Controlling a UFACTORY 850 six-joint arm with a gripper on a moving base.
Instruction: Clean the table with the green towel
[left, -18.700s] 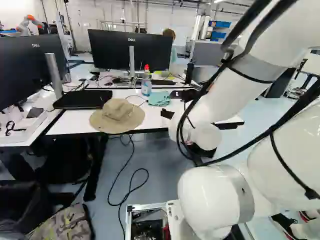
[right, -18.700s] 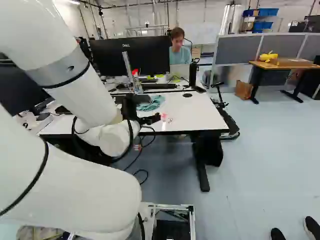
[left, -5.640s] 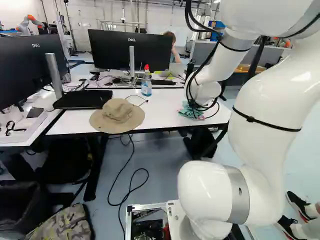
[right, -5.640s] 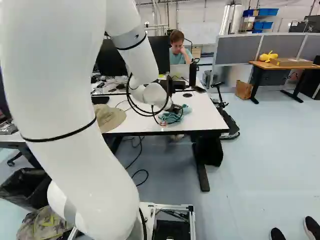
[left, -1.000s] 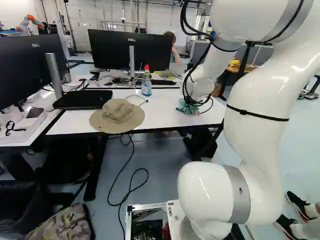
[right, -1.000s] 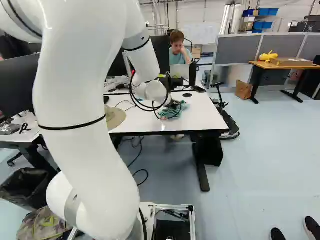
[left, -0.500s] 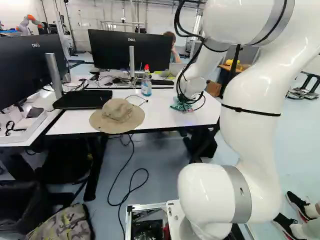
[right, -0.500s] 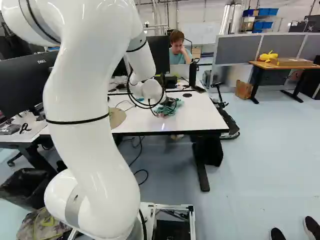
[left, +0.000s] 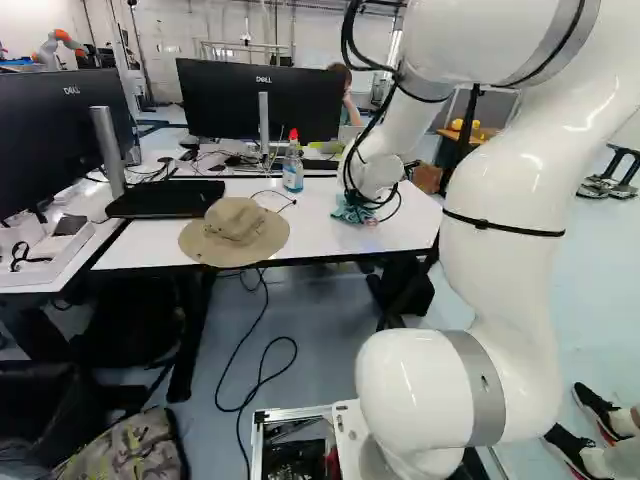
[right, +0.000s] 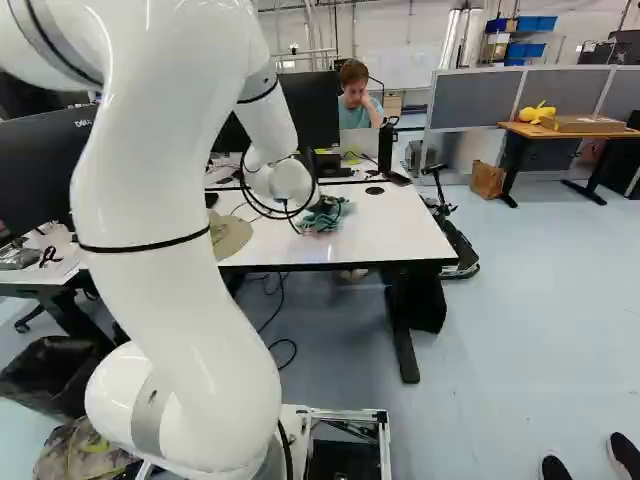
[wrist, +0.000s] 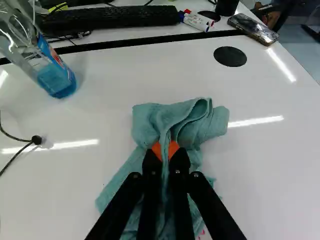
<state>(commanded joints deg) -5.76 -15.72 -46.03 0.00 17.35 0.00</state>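
At the end of my arm, the gripper (right: 318, 208) is low over the white table (right: 400, 235), partly hidden by the wrist and cables. In the wrist view the gripper (wrist: 166, 150) is shut on the green towel (wrist: 175, 117), a fold of it pinched between the orange pads. The towel lies bunched on the tabletop ahead of and beneath the fingers. Small pink-red marks show on the table by the towel's edge, close beside the gripper. In the left base view the towel (left: 352, 210) shows under the wrist.
A spray bottle (left: 293, 168) of blue liquid, a hat (left: 235, 232) and a closed black laptop (left: 165, 198) share the table. Monitors (left: 262, 100) stand behind. Beyond the table's back gap lie a keyboard (wrist: 110, 17), markers (wrist: 197, 21) and a phone (wrist: 254, 27). A thin cable lies near the bottle.
My arm has swept the gripped towel leftward across the tabletop, toward the bottle and hat. The base has not moved.
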